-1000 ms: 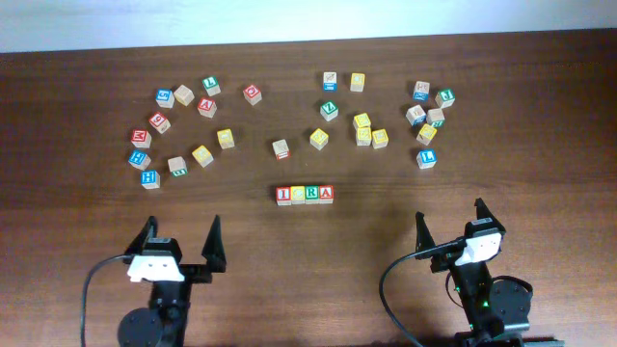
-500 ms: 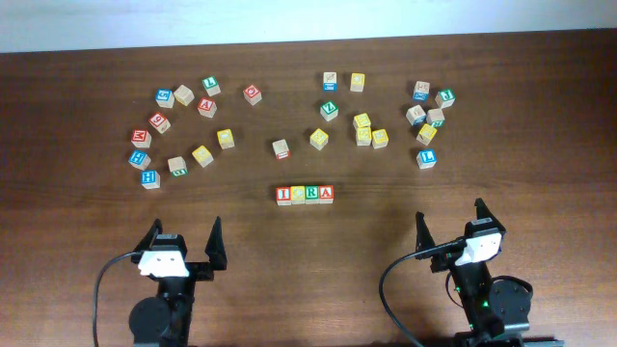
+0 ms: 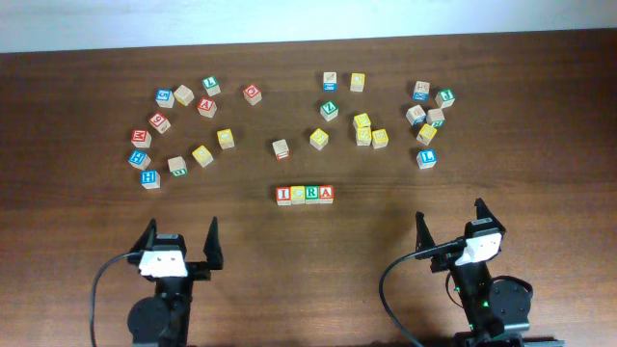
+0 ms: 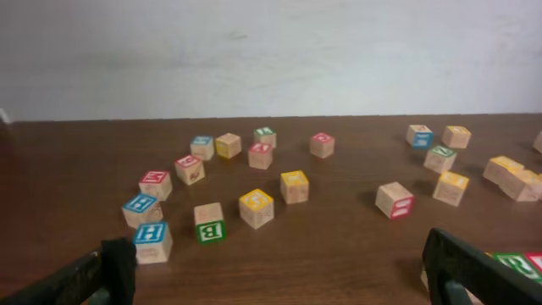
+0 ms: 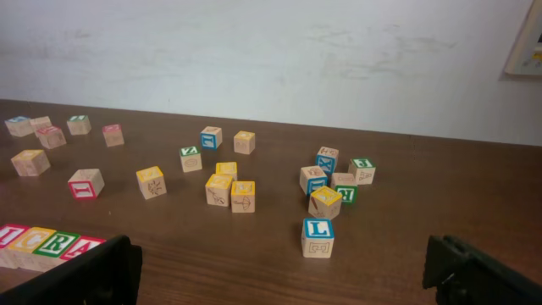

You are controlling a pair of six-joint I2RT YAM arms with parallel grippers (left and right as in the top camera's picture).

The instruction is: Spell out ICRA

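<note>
Four cubes stand touching in a row at the table's middle: a red I (image 3: 283, 195), a yellow C (image 3: 298, 195), a green R (image 3: 311, 194) and a red A (image 3: 326, 194). The right wrist view shows the same row at its lower left, from the I (image 5: 10, 235) to the A (image 5: 84, 247), partly behind a finger. My left gripper (image 3: 180, 242) stands open near the front left, nothing between its fingers. My right gripper (image 3: 449, 224) is open at the front right, also holding nothing. Both grippers are well short of the row.
Loose letter cubes lie scattered across the far half of the table. A blue H (image 4: 151, 241) and a green B (image 4: 209, 224) are closest to the left gripper. A blue L (image 5: 318, 237) sits ahead of the right gripper. The table's far edge meets a pale wall.
The left arm has moved lower and shifted a little. The right arm and all cubes stay as they were.
</note>
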